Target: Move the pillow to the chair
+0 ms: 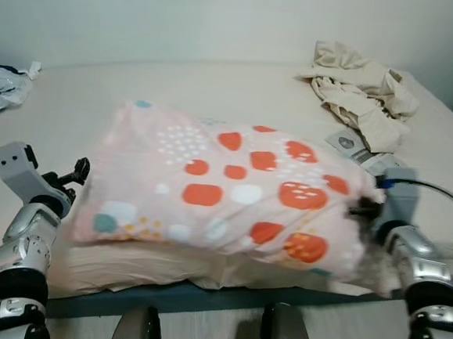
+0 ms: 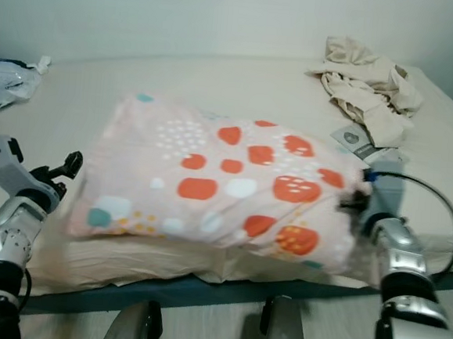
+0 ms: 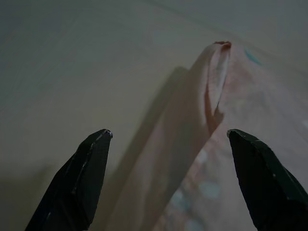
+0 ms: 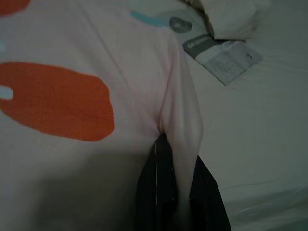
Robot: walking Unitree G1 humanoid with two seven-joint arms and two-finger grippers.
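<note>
— Cream bedding covers the bed (image 1: 218,82), and the pillow (image 1: 225,189) is seen lying across the near edge of the mattress. Why is it tilted there?

— Its right end appears to be raised because a fold of the pillowcase is pinched between the closed fingers of the right gripper (image 4: 175,159), near the bed's near right corner.

— And the left gripper (image 3: 168,139)?

— It is held spread wide at the pillow's left end, with nothing gripped; the 2 fingers are aimed at the edge seam, likely so a second hold can be taken.

— What else is on the bed?

— Crumpled clothing (image 1: 362,90) is piled toward the far right corner, with a printed packet (image 1: 361,149) beside it. No chair has been made out.
</note>
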